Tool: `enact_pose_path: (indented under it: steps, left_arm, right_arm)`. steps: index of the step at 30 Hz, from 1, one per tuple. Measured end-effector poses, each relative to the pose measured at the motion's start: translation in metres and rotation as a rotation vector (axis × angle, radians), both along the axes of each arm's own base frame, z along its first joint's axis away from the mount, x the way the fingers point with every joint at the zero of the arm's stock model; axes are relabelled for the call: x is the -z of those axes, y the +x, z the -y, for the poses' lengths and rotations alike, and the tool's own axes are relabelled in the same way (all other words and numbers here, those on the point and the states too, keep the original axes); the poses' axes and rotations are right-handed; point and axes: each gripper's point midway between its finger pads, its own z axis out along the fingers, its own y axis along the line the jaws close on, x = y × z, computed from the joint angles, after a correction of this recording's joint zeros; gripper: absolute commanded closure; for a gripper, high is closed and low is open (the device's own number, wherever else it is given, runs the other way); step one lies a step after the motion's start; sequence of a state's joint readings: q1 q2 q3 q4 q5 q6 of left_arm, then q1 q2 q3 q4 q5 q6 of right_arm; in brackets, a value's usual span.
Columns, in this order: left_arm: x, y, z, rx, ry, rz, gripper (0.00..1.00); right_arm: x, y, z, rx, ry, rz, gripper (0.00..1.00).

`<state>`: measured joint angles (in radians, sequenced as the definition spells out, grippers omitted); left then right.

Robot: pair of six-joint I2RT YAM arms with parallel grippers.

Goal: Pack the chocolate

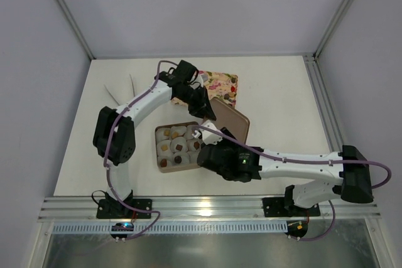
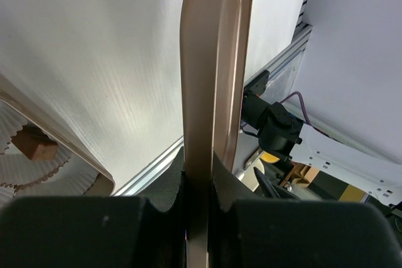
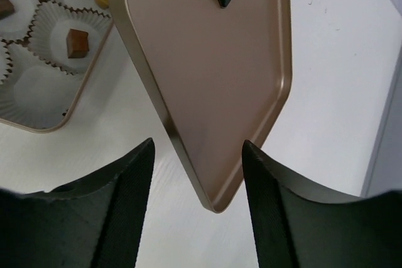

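Chocolate point(image 3: 77, 42) sits in most paper cups point(image 3: 38, 89) of your open box point(image 1: 158, 155); your left gripper point(image 2: 198, 174) pinches the brown lid point(image 3: 213, 73), your right gripper point(image 3: 196, 149) gapes empty beside it, so closing likely remains.

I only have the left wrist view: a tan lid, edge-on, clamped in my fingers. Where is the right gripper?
Observer: The right gripper is open, one finger on each side of the nearest corner of the lid, with gaps showing on both sides.
Operator: Is the box covered?
Observer: No. From above, the box lies left of the lid, its paper cups exposed.
Operator: Chocolate inside?
Observer: Yes, chocolate sits in several cups; one corner cup looks empty.
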<state>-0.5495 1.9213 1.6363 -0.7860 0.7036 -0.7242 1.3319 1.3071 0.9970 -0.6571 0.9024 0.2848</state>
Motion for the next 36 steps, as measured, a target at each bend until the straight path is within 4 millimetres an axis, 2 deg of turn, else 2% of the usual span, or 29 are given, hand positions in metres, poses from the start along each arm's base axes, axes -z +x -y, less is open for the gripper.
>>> enact_pose_path:
  steps: [9, 16, 20, 22, 25, 26, 30, 32, 36]
  left_arm:
    - [0.0, -0.001, -0.004, -0.003, 0.008, -0.01, 0.96]
    - [-0.011, -0.003, -0.006, -0.001, -0.009, 0.007, 0.93]
    - [-0.019, -0.004, -0.006, -0.005, -0.022, 0.012, 0.87]
    - [-0.02, -0.005, -0.006, -0.001, -0.024, 0.018, 0.83]
    - [-0.022, -0.006, -0.006, 0.003, -0.032, 0.018, 0.65]
    - [-0.024, -0.006, -0.007, 0.004, -0.033, 0.023, 0.48]
    - [-0.027, -0.006, -0.011, 0.006, -0.022, 0.051, 0.18]
    - [-0.025, -0.001, -0.017, -0.012, 0.008, 0.071, 0.09]
    - [-0.026, 0.022, -0.032, -0.078, 0.069, 0.14, 0.05]
  right_arm:
    - [0.024, 0.016, 0.002, 0.043, -0.251, 0.086, 0.55]
    - [0.018, 0.023, 0.003, 0.053, -0.314, 0.141, 0.78]
    - [0.016, 0.024, 0.003, 0.047, -0.35, 0.163, 0.96]
    - [0.014, 0.024, 0.003, 0.055, -0.37, 0.184, 0.96]
    - [0.012, 0.026, 0.005, 0.07, -0.382, 0.205, 0.96]
    - [0.01, 0.027, 0.006, 0.075, -0.389, 0.212, 0.96]
    - [0.001, 0.029, 0.008, 0.093, -0.397, 0.235, 0.96]
    - [-0.004, 0.029, 0.007, 0.097, -0.393, 0.241, 0.96]
    - [-0.006, 0.028, 0.008, 0.091, -0.389, 0.231, 0.96]
